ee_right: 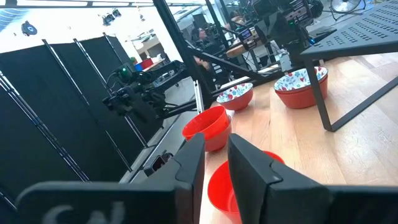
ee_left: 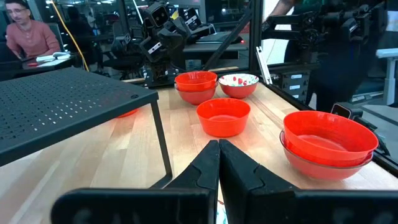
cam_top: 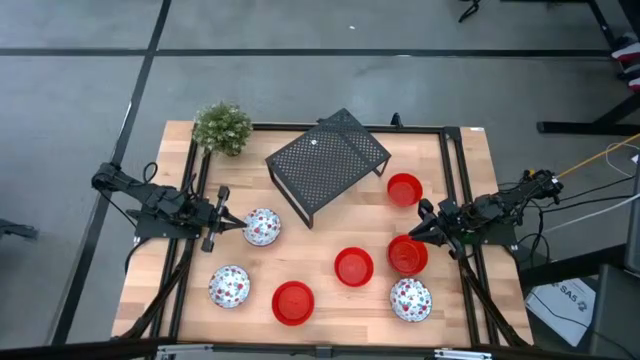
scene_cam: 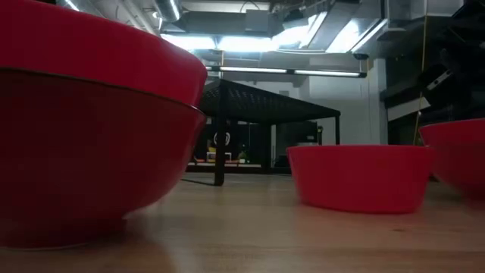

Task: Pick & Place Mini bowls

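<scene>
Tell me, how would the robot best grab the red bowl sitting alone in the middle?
Probably by its rim, from straight above: the red bowl stands upright and open, so one finger could go inside and one outside the thin wall. Its round, sloping sides look hard to pinch from the side.

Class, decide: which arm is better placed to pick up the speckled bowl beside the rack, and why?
Left. The left gripper sits right beside that speckled bowl, while the right gripper is across the table at a red bowl.

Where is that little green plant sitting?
In the high view, the potted plant stands at the table's far left corner, beside the black mesh rack.
</scene>
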You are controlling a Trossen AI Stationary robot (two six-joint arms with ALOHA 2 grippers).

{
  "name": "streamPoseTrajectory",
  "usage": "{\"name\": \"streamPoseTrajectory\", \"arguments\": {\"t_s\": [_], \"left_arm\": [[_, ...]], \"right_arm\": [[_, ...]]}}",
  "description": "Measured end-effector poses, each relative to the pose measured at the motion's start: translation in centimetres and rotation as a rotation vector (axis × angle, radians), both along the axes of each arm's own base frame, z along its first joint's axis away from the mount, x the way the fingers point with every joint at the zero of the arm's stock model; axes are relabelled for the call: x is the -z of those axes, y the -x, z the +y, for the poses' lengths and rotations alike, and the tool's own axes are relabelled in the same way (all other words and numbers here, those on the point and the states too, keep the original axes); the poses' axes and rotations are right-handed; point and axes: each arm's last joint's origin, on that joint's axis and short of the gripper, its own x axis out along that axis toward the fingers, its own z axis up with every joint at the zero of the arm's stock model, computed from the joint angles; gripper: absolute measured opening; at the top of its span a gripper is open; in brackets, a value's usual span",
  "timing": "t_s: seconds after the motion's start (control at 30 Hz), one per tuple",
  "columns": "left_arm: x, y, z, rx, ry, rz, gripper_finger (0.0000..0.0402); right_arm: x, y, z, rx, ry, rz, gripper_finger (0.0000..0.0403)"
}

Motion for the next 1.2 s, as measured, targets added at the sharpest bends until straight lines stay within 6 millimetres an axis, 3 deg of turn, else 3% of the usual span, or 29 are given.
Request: {"name": "streamPoseTrajectory", "arguments": {"t_s": [0.43,0.83,1.2], "left_arm": [[0.0,0.0,0.0,0.000,0.000,0.000,0.0004],[0.0,0.0,0.0,0.000,0.000,0.000,0.0004],[0.0,0.0,0.0,0.001,0.000,0.000,0.0004]], "right_arm": [[-0.1,0.0,0.0,0.000,0.003,0.006,0.0071],[-5.9,0.7,-0.3,0.000,0.093,0.187,0.0071],[-10.4,-3.2,2.2,-0.039,0.180,0.347,0.0071]]}}
